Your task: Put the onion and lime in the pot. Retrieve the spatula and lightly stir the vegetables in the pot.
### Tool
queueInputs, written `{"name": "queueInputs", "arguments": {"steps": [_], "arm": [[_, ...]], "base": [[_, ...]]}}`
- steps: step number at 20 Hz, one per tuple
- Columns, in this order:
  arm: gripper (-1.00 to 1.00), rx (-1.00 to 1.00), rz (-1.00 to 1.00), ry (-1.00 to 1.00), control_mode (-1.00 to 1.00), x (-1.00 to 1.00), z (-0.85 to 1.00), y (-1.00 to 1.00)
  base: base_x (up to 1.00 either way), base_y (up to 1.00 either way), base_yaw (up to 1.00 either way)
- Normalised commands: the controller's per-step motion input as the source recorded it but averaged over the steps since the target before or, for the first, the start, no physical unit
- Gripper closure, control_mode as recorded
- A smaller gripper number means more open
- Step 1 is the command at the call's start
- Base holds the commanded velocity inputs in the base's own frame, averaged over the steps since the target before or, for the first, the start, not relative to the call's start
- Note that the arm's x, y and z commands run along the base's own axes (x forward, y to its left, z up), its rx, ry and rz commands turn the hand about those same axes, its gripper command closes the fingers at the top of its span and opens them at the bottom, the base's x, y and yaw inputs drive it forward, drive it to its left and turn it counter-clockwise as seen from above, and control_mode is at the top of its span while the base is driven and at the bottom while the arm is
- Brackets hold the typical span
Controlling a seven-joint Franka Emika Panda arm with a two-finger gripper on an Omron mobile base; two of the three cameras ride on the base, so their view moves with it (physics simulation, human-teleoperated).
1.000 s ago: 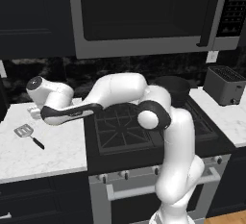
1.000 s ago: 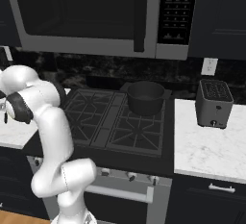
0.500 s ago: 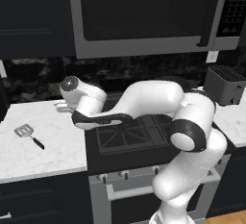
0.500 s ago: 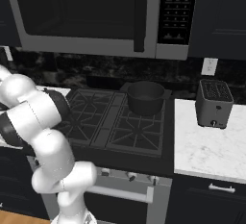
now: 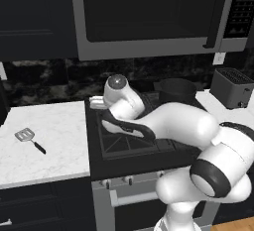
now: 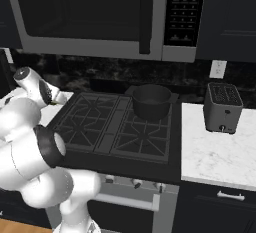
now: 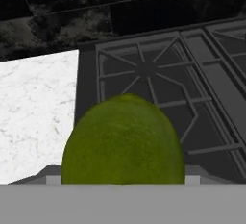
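We see the spatula (image 5: pixel 30 139) lying near the white marble counter's (image 5: pixel 54 136) left edge, the pot (image 6: pixel 151 101) on the stove's (image 6: pixel 120 127) back right burner, the toaster (image 6: pixel 223 107) on the right counter (image 6: pixel 215 154).

Hand view. The lime (image 7: pixel 123 141), a yellow-green rounded body, occupies the lower centre of the frame. Behind it, dark stove grates (image 7: pixel 168 83) extend across the centre and right. A white marble counter (image 7: pixel 36 112) lies at the left; a dark speckled backsplash (image 7: pixel 96 6) spans the top.

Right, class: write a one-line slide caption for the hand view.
Lime close before the camera, above the stove grates beside the marble counter.
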Motion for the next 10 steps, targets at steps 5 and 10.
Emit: {"name": "queueInputs", "arguments": {"steps": [5,10], "arm": [[1.0,0.06,0.0,-0.08,-1.0,-0.01,0.27,-1.0],[1.0,0.02,0.0,-0.12,-1.0,-0.02,0.32,-1.0]], "base": [[0.0,0.0,0.0],[0.0,0.0,0.0]]}}
